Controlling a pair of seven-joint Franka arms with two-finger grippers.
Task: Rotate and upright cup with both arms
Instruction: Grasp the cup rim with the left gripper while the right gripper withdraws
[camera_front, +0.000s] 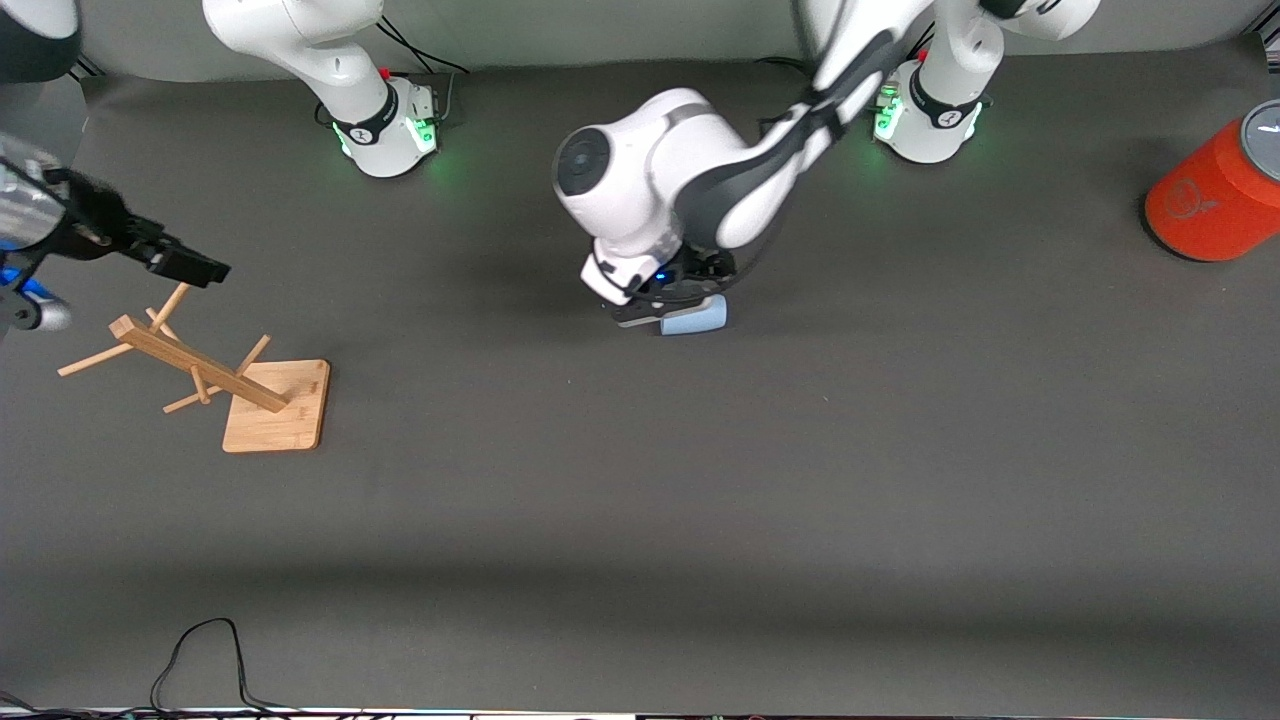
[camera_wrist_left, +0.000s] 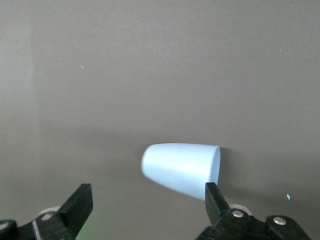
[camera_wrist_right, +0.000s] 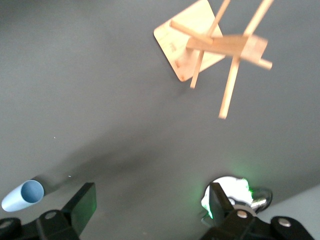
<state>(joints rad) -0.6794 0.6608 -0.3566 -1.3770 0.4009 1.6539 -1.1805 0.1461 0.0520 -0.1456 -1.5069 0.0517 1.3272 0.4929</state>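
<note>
The pale-blue cup lies on its side on the dark mat in the middle of the table. My left gripper hangs low over it, and the hand hides part of it. In the left wrist view the cup lies just ahead of the open fingers, with its wide rim close to one fingertip; my left gripper holds nothing. My right gripper is open and empty, up in the air over the wooden rack at the right arm's end. The right wrist view shows the cup far off.
A wooden peg rack on a square base stands at the right arm's end; it also shows in the right wrist view. A big orange-red cylinder with a grey lid sits at the left arm's end. A black cable lies by the front edge.
</note>
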